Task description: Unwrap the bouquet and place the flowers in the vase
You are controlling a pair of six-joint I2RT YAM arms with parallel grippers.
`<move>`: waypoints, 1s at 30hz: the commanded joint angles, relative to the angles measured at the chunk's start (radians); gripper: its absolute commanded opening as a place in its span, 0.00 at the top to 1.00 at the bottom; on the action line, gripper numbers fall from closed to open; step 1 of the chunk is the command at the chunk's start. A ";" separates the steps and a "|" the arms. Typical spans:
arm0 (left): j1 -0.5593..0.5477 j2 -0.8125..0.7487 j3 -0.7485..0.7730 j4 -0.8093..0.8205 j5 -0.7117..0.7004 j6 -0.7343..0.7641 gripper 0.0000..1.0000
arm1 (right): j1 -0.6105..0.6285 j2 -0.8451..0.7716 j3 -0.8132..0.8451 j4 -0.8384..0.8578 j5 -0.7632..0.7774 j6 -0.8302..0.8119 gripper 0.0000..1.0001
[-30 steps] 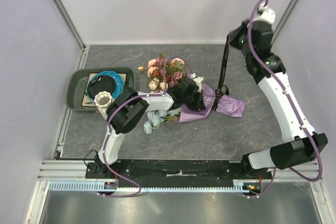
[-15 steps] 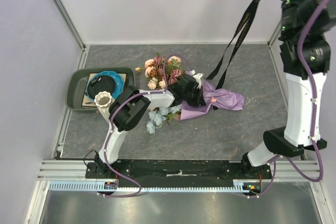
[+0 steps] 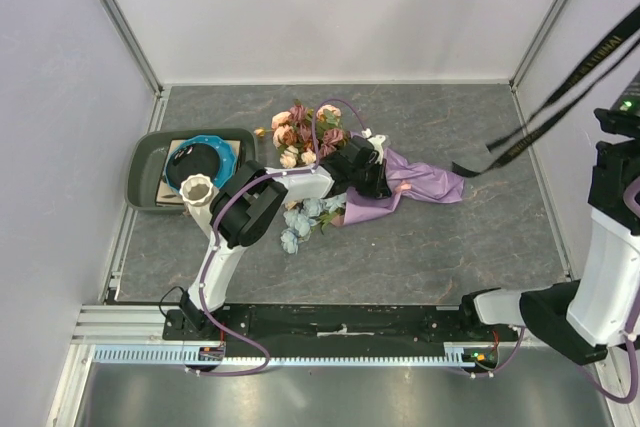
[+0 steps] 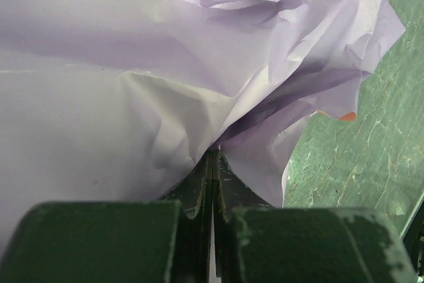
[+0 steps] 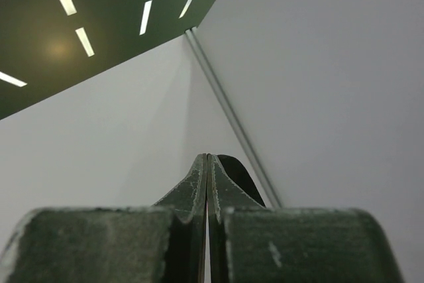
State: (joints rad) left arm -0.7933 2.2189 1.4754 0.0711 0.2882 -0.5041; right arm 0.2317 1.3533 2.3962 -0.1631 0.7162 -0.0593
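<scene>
The bouquet's purple paper point(image 3: 420, 185) lies crumpled mid-table, with pink and cream flowers point(image 3: 305, 135) spilling out at its left end and light blue flowers point(image 3: 300, 222) nearer the front. My left gripper point(image 3: 385, 185) is shut on a fold of that paper point(image 4: 165, 84), its tips point(image 4: 213, 156) pinching the sheet. The black ribbon point(image 3: 540, 112) hangs loose in the air from the upper right, apart from the paper. My right gripper point(image 5: 207, 158) is shut on the ribbon point(image 5: 240, 173), raised high and pointing at the wall. The white ribbed vase point(image 3: 198, 190) stands upright at the left.
A dark green tray point(image 3: 148, 157) behind the vase holds a blue-rimmed black dish point(image 3: 203, 160). A small loose bud point(image 3: 259, 131) lies near the flowers. The right arm point(image 3: 610, 267) rises along the right wall. White walls enclose the table.
The right arm swung up and to the right, drawing the ribbon off the bouquet until it hangs free. The paper and flowers shifted slightly; the left gripper kept its hold.
</scene>
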 commanded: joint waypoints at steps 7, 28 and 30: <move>0.003 -0.011 0.020 -0.096 -0.031 0.049 0.92 | 0.023 -0.049 -0.098 0.166 0.219 -0.235 1.00; -0.043 -0.517 -0.061 -0.154 0.239 -0.007 0.41 | 0.018 -0.735 -1.473 -0.632 0.418 0.823 1.00; -0.044 -0.542 -0.076 -0.154 0.250 -0.011 0.41 | 0.012 -0.723 -1.511 -0.738 0.367 1.011 1.00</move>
State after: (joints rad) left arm -0.8337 1.7317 1.4162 -0.0742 0.4801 -0.4973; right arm 0.2508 0.6132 0.9367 -0.5831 1.1412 0.5499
